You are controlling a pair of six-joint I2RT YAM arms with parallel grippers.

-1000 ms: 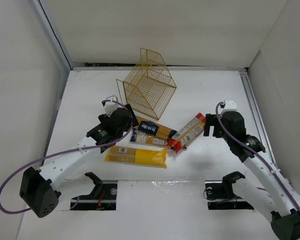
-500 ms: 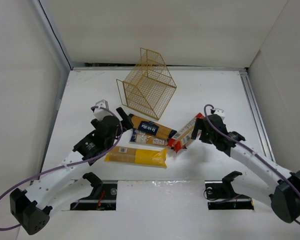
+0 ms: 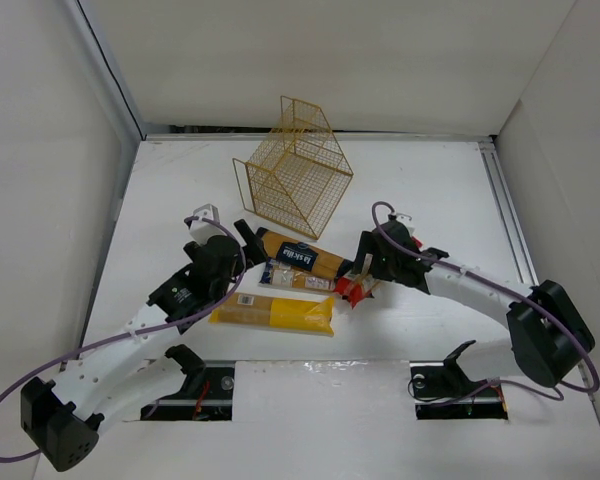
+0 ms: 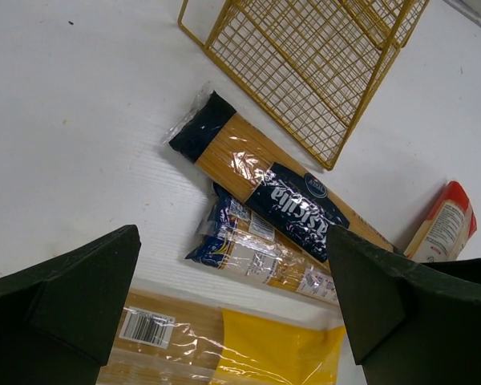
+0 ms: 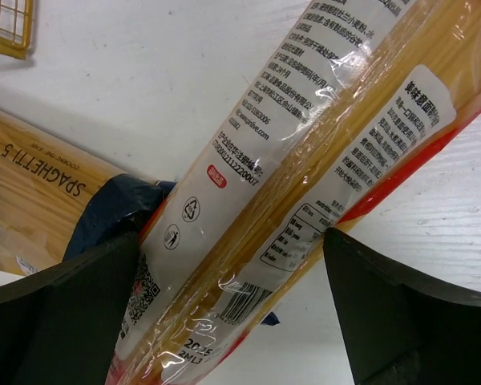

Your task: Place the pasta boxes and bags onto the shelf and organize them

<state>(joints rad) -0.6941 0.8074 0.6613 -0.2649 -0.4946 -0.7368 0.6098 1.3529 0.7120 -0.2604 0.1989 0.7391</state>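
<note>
Red-and-white pasta pack (image 5: 305, 160) lies on the table (image 3: 430, 190) short of the wire shelf (image 3: 298, 182), right gripper (image 5: 232, 241) wide open astride it, left gripper (image 4: 232, 241) wide and empty; closing here could snag the blue-labelled pack (image 4: 293, 196) end tucked underneath and drag both.

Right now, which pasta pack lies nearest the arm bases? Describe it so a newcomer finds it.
From the gold wire rack mid-table, come toward the arm bases past the other packs. The last one, lying crosswise, is the plain yellow bag: no blue or red, unlike its neighbours.
</note>
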